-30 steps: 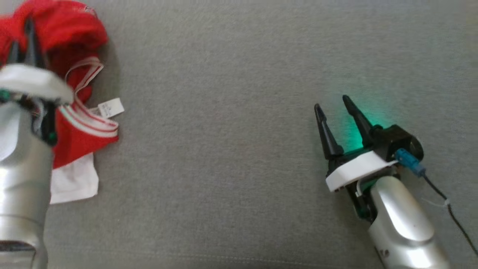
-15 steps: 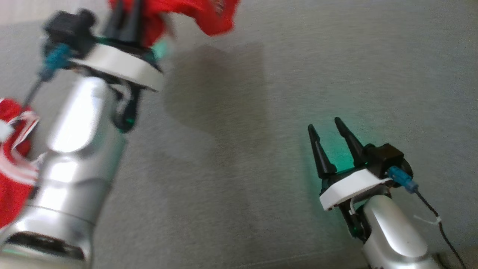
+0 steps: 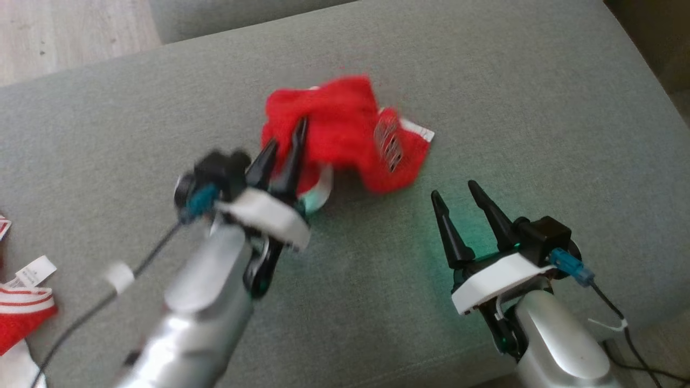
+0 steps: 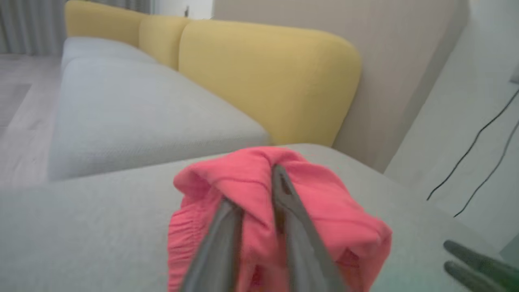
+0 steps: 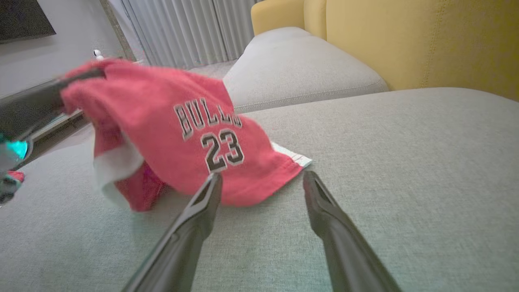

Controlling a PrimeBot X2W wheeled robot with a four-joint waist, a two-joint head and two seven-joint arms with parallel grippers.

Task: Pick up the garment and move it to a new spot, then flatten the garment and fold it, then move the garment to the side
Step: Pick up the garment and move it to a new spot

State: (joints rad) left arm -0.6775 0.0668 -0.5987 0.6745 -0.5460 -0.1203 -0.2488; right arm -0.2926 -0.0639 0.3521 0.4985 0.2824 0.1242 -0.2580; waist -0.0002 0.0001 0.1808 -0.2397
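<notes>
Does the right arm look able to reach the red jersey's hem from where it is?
Probably yes: the right gripper is open and points at the jersey, whose hem lies on the cushion just past its fingertips, nothing between. The left gripper grips the opposite side.

We are swinging our left gripper [image 3: 287,134] away from the red-and-white clothes pile [image 3: 21,315] at our far left and out over the middle of the grey cushion [image 3: 512,97]. We are bringing the red Bulls garment [image 3: 345,121] along, pinched between the fingers. A second ago it was bunched on that pile; now its lower edge is touching the cushion. Our head is also tilting up, bringing the cushion's far edge and the wooden floor [image 3: 64,32] into sight.
</notes>
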